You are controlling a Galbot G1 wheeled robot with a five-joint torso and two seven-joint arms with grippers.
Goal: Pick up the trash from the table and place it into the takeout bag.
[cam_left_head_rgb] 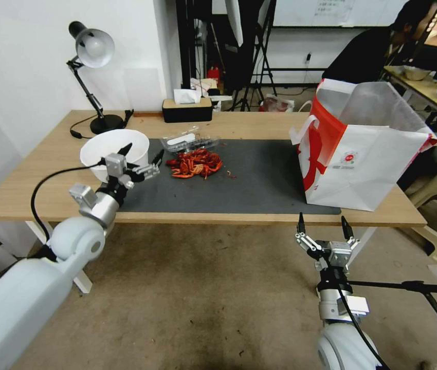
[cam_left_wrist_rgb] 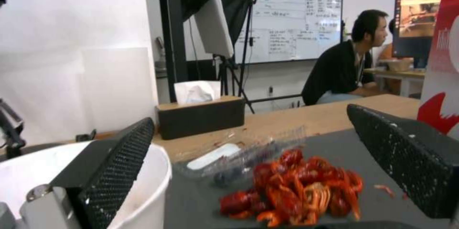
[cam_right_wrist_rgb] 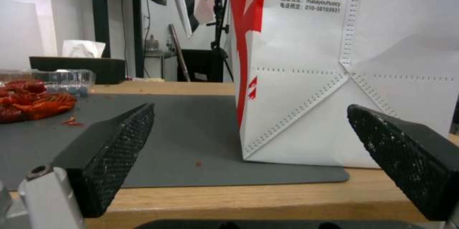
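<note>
Left arm reaches up and forward from low at the robot's left side, elbow bent, wrist over the near table (cam_left_head_rgb: 33, 198) edge. Left pincer (cam_left_head_rgb: 141, 158) hangs with its fingers wide apart, nothing held, at the near side of the white bowl (cam_left_head_rgb: 106, 146), one fingertip (cam_left_head_rgb: 124, 149) in front of the bowl rim, the other toward the crayfish shells (cam_left_head_rgb: 194, 163). Bowl stands just beside the shell pile, at the dark mat's left edge.

Shells lie heaped on the mat, a clear plastic tray (cam_left_head_rgb: 189, 141) touching their far side. Black tissue box (cam_left_head_rgb: 186, 109) sits beyond the tray near the table's back edge. Desk lamp (cam_left_head_rgb: 93, 72) stands behind the bowl.

Right arm points straight forward in front of the table's near edge, below the takeout bag (cam_left_head_rgb: 362, 154). Right pincer (cam_left_head_rgb: 325, 226) has its fingers spread, empty, tips about level with the table edge. Bag stands upright and open on the far end of the mat from the bowl, well apart from the shells.

Left wrist view: bowl wall (cam_left_wrist_rgb: 143, 193) against one finger (cam_left_wrist_rgb: 114, 164), shells (cam_left_wrist_rgb: 296, 182) between the two fingers, crumpled tray (cam_left_wrist_rgb: 239, 157) behind them, tissue box (cam_left_wrist_rgb: 200, 116) farther back.

Right wrist view: bag (cam_right_wrist_rgb: 344, 67) base resting partly on mat (cam_right_wrist_rgb: 191, 139), red side panel toward the shells (cam_right_wrist_rgb: 33, 101); small red scraps scattered on the mat.
</note>
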